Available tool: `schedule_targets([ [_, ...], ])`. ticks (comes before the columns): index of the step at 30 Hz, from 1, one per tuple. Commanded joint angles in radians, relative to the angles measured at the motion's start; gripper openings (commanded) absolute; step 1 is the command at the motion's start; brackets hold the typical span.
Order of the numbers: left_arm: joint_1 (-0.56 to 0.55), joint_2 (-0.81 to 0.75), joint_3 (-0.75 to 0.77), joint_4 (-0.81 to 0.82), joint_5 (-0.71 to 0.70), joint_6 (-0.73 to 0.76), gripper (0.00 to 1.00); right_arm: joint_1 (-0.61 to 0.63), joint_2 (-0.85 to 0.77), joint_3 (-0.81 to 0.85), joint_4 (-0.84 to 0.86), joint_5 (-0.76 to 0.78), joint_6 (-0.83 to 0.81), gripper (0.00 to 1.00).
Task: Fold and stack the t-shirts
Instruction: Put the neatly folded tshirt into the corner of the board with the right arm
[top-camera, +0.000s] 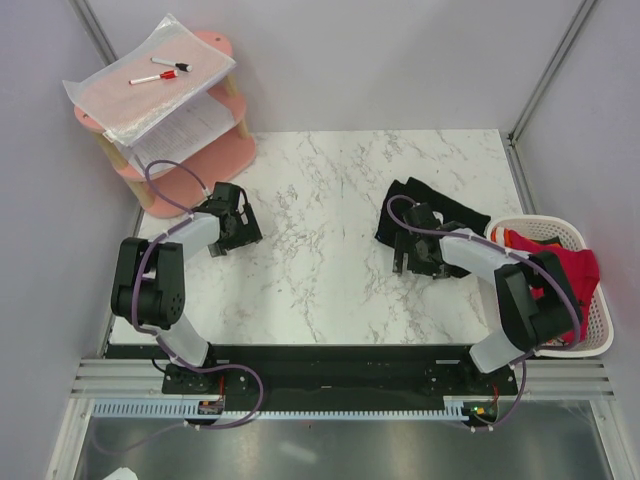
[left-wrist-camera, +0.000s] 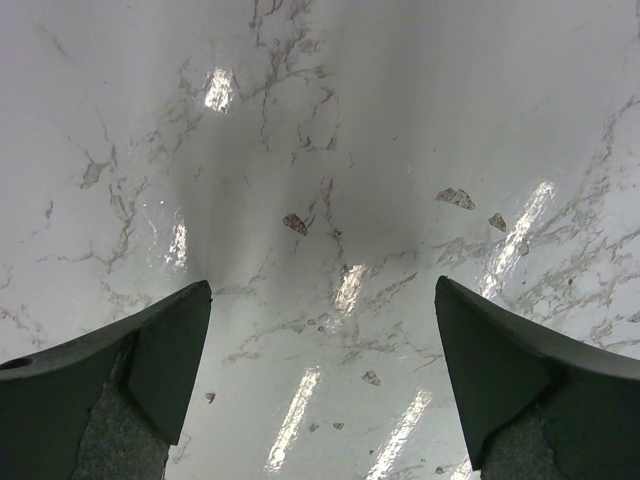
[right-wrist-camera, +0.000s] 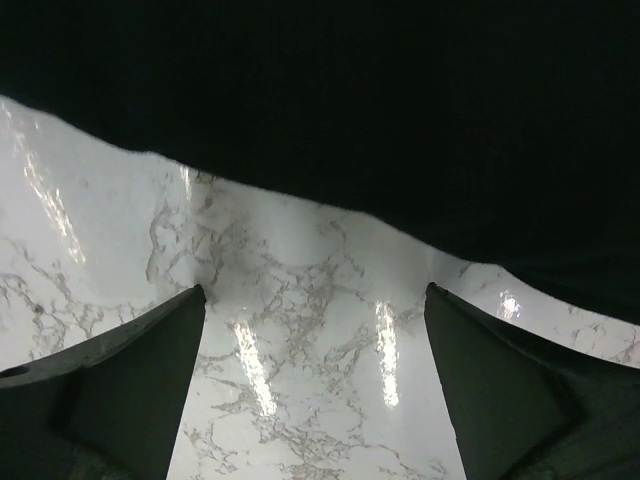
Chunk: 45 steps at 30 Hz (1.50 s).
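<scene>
A black t-shirt (top-camera: 437, 204) lies crumpled on the marble table at the right. It fills the top of the right wrist view (right-wrist-camera: 350, 100). My right gripper (top-camera: 406, 260) is open and empty just at the shirt's near edge, with bare marble between its fingers (right-wrist-camera: 315, 380). A red t-shirt (top-camera: 568, 270) and a bit of orange cloth (top-camera: 514, 239) hang in the white basket. My left gripper (top-camera: 232, 238) is open and empty over bare marble at the left (left-wrist-camera: 320, 380).
The white slatted basket (top-camera: 598, 325) stands at the table's right edge. A pink tiered shelf (top-camera: 205, 160) with papers and markers stands at the back left, close behind the left arm. Grey walls enclose the table.
</scene>
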Motion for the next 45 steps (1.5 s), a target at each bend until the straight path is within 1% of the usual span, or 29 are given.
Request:
schedule_targets([
  [1,-0.005,-0.004,0.0,0.03,0.006,0.021,1.0,-0.07,0.089,-0.016,0.026,0.122,-0.008,0.98],
  [5,-0.007,0.003,0.004,0.03,0.008,0.023,1.0,-0.161,0.118,0.01,0.075,0.172,-0.024,0.98],
  [6,-0.007,0.004,0.006,0.032,0.006,0.023,1.0,-0.19,0.129,0.037,0.082,0.193,-0.032,0.98],
  [9,-0.007,0.013,0.01,0.032,0.009,0.023,1.0,-0.224,0.164,0.095,0.102,0.239,-0.04,0.98],
  [11,-0.007,0.019,0.016,0.032,0.014,0.023,1.0,-0.232,0.195,0.126,0.109,0.25,-0.04,0.98],
  [16,-0.011,0.027,0.027,0.032,0.019,0.028,1.0,-0.232,0.285,0.27,0.116,0.244,-0.026,0.98],
  [22,-0.014,0.026,0.02,0.032,0.022,0.026,1.0,-0.23,0.331,0.379,0.109,0.358,-0.037,0.98],
  [24,-0.014,0.026,0.017,0.035,0.022,0.028,1.0,-0.23,0.325,0.399,0.096,0.375,-0.035,0.98],
  [27,-0.016,0.024,0.012,0.036,0.023,0.028,1.0,-0.218,0.261,0.398,0.113,0.359,-0.046,0.98],
  [28,-0.016,0.023,0.009,0.039,0.025,0.028,1.0,-0.207,0.211,0.392,0.131,0.347,-0.06,0.98],
  [30,-0.017,0.021,0.007,0.042,0.029,0.024,1.0,-0.16,0.152,0.399,0.156,0.312,-0.087,0.98],
  [32,-0.021,0.021,0.007,0.046,0.032,0.021,1.0,-0.096,0.141,0.439,0.168,0.3,-0.109,0.98],
  [34,-0.025,0.021,0.009,0.046,0.034,0.02,1.0,-0.06,0.17,0.48,0.168,0.263,-0.121,0.98],
  [35,-0.027,0.022,0.009,0.046,0.032,0.02,1.0,-0.039,0.192,0.534,0.162,0.238,-0.124,0.98],
  [37,-0.027,0.021,0.004,0.046,0.032,0.02,1.0,-0.026,0.28,0.592,0.161,0.159,-0.127,0.98],
  [38,-0.028,0.021,0.004,0.044,0.031,0.021,1.0,-0.017,0.32,0.678,0.136,0.143,-0.13,0.98],
  [39,-0.028,0.021,0.003,0.043,0.029,0.021,1.0,-0.011,0.407,0.722,0.122,0.139,-0.133,0.98],
  [40,-0.028,0.021,0.0,0.044,0.031,0.02,1.0,-0.003,0.455,0.772,0.081,0.129,-0.148,0.98],
  [41,-0.028,0.019,0.0,0.046,0.031,0.018,1.0,0.004,0.503,0.874,0.06,0.12,-0.153,0.98],
  [42,-0.03,0.018,-0.002,0.044,0.031,0.018,1.0,0.006,0.588,0.923,0.037,0.112,-0.155,0.98],
  [44,-0.03,0.013,-0.002,0.043,0.032,0.018,1.0,0.006,0.659,1.049,-0.022,0.079,-0.158,0.98],
  [45,-0.033,0.01,-0.006,0.043,0.029,0.017,1.0,0.009,0.705,1.075,-0.029,0.071,-0.158,0.98],
])
